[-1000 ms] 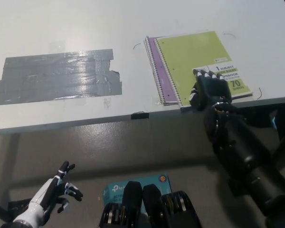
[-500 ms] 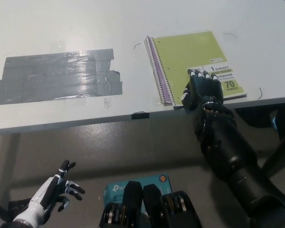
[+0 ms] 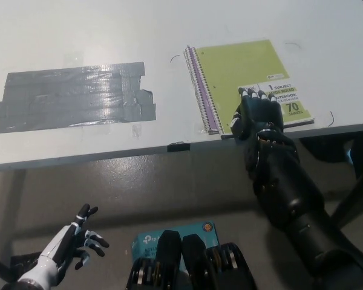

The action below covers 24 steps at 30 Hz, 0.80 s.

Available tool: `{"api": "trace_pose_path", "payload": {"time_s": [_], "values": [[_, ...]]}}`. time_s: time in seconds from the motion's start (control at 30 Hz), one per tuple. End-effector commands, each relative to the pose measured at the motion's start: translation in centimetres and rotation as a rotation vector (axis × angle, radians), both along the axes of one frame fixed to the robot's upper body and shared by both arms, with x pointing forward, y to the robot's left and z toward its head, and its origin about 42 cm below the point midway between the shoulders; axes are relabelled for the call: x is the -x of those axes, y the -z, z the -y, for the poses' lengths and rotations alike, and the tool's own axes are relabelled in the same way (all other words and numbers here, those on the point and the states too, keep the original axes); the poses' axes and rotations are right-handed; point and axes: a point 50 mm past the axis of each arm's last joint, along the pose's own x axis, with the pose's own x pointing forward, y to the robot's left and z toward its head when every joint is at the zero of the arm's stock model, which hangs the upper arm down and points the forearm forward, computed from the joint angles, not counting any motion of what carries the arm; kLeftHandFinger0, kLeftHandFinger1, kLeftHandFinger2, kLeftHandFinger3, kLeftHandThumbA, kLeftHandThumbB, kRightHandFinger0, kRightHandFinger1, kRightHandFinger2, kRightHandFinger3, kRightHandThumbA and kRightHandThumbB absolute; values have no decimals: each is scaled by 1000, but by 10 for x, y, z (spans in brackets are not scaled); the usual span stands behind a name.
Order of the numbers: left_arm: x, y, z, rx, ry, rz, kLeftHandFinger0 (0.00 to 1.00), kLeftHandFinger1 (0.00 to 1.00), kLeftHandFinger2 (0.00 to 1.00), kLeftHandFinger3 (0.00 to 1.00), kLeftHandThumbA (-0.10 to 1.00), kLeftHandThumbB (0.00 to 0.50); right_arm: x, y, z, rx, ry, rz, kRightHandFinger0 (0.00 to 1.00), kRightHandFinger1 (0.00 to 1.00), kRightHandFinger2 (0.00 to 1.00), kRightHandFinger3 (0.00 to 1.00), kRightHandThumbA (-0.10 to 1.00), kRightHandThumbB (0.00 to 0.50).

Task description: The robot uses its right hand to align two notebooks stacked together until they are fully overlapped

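A lime-green spiral notebook [image 3: 245, 75] lies on the white table [image 3: 169, 36] near its front edge, on top of a purple notebook [image 3: 201, 84] of which only a thin strip shows along the spiral side. My black right hand [image 3: 258, 113] rests flat on the green cover's near edge, fingers stretched over the white label, holding nothing. My white left hand [image 3: 69, 244] hangs open below the table at the lower left.
A large patch of grey tape [image 3: 72, 96] is stuck on the table's left part. A small black tab [image 3: 178, 146] sits on the front edge. A blue box [image 3: 169, 238] lies on the floor below.
Over the second, my right hand pushed the green notebook leftwards and slightly back, so less purple shows. It has stayed put in the last half second.
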Motion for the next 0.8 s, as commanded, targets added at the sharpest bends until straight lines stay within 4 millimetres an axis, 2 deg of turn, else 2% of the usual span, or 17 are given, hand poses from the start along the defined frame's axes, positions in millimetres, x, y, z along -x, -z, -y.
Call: {"api": "trace_pose_path", "payload": {"time_s": [0.0,0.1,0.37,0.53,0.6,0.77], "values": [[-3,-11,2,5,22,49,130,360,373,1000,1000,500,1,4,-19,19,-13,-80,1000,1000,1000,1000,1000,349],[-2,-11,3,5,20,48,162,371,372,1000,1000,500,1,2,-24,0,1,-86,1000,1000,1000,1000,1000,348],[-2,-13,3,9,24,49,169,386,398,1000,1000,500,3,0,-30,-45,29,-83,1000,1000,1000,1000,1000,351],[-1,-12,6,11,27,47,118,366,409,1000,1000,500,5,5,-26,-45,53,-85,1000,1000,1000,1000,1000,361],[0,-12,6,4,25,50,159,380,423,1000,1000,500,5,5,-24,-64,62,-93,1000,1000,1000,1000,1000,360],[0,-13,7,14,30,54,181,394,408,1000,1000,500,3,6,-21,-70,78,-92,1000,1000,1000,1000,1000,351]]}}
